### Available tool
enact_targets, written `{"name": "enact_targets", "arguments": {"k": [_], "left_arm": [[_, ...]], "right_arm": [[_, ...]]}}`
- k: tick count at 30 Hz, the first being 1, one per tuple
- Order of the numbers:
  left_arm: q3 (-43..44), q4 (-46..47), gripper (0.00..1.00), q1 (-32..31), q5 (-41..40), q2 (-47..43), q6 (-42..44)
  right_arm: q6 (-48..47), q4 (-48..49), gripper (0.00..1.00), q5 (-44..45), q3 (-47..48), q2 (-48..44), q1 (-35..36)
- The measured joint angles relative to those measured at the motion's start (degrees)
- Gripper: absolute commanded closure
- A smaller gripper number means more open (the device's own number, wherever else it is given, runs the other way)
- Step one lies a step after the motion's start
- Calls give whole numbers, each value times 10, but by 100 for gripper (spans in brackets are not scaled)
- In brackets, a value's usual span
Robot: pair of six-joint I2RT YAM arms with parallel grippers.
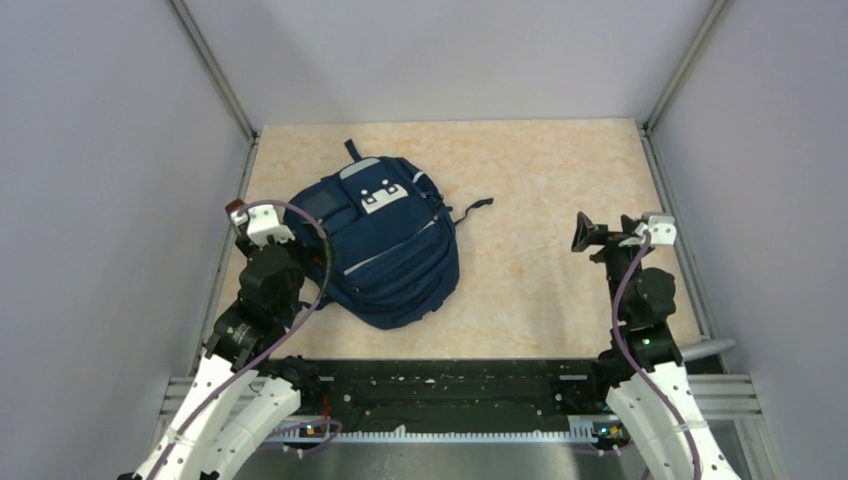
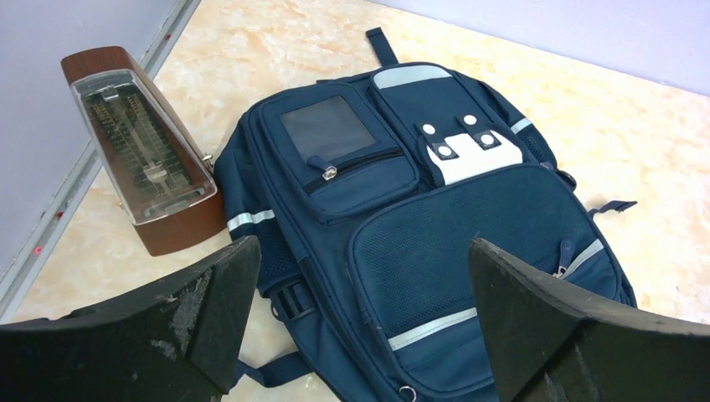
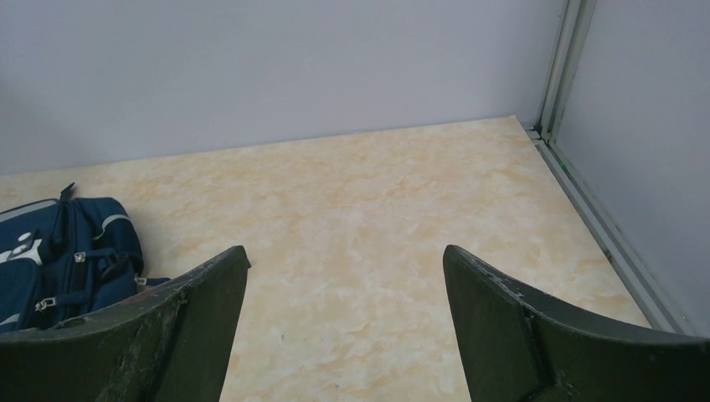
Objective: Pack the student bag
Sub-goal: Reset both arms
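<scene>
- The student bag point(image 1: 385, 240), a large navy blue fabric backpack with grey reflective strips and a white front patch, lies flat and front-up on the left half of the beige marbled tabletop point(image 1: 560, 170). Its carry loop points toward the far wall.
- The pockets I can see on it look zipped shut.
- The left gripper point(image 2: 360, 251) hangs well above the bag's left side, its two dark fingers spread wide with nothing between them.
- A brown wooden metronome with a clear front cover point(image 2: 142, 151) sits just beside the bag's left side, close to the left wall's rail. I can't tell whether the two touch.
- The right gripper point(image 3: 345, 251) is over bare tabletop on the right, well apart from the bag, with its jaws parted and nothing in them.
</scene>
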Motion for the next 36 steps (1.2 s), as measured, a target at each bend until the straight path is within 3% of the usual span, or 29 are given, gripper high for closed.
{"name": "enact_targets", "arguments": {"k": [12, 36], "left_arm": [[-14, -12, 2, 0, -20, -62, 4], [-16, -4, 2, 0, -6, -66, 19]], "right_arm": [[3, 0, 16, 17, 0, 7, 0], [4, -12, 16, 16, 1, -16, 0]]}}
